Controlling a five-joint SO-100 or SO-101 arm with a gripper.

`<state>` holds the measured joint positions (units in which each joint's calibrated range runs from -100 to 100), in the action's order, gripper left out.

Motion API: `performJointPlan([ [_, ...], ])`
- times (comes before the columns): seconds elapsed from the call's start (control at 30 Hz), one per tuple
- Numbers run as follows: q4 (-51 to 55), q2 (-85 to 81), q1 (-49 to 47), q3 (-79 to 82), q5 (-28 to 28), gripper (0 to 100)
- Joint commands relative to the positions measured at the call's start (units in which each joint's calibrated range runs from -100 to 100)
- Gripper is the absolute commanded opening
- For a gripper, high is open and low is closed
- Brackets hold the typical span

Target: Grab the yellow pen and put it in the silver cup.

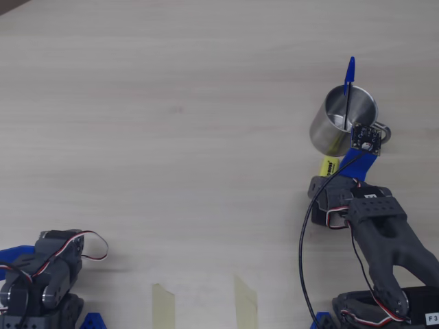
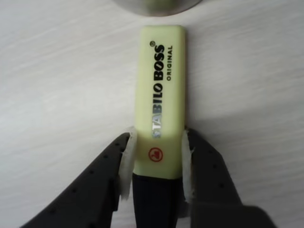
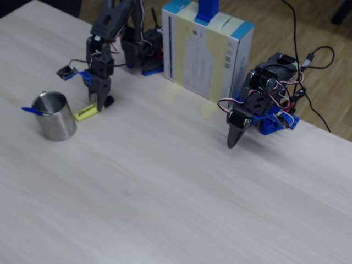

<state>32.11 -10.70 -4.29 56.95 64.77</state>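
Note:
The yellow pen (image 2: 159, 95), a chunky highlighter with black lettering, lies flat on the table. Its yellow end points at the silver cup (image 2: 156, 5), just short of the cup's base. My gripper (image 2: 156, 142) is shut on the yellow pen, with white pads pressed to both sides by its black cap. In the overhead view the pen (image 1: 329, 166) shows between the cup (image 1: 328, 133) and my arm. In the fixed view the gripper (image 3: 102, 102) stands over the pen (image 3: 87, 112), to the right of the upright cup (image 3: 55, 124).
A thin blue-capped pen (image 1: 350, 72) stands in the cup and sticks out over its rim. A second arm (image 3: 256, 110) rests folded at the right. A white and blue box (image 3: 209, 49) stands at the table's back edge. Tape strips (image 1: 163, 301) lie near the overhead view's bottom.

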Motion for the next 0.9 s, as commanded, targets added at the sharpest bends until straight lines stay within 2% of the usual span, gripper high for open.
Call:
performJointPlan([
  [0.0,-0.2,-2.9,-0.4,-0.2,-0.4,4],
  [0.87,-0.2,-8.3,-2.7,1.8,-0.4,5],
])
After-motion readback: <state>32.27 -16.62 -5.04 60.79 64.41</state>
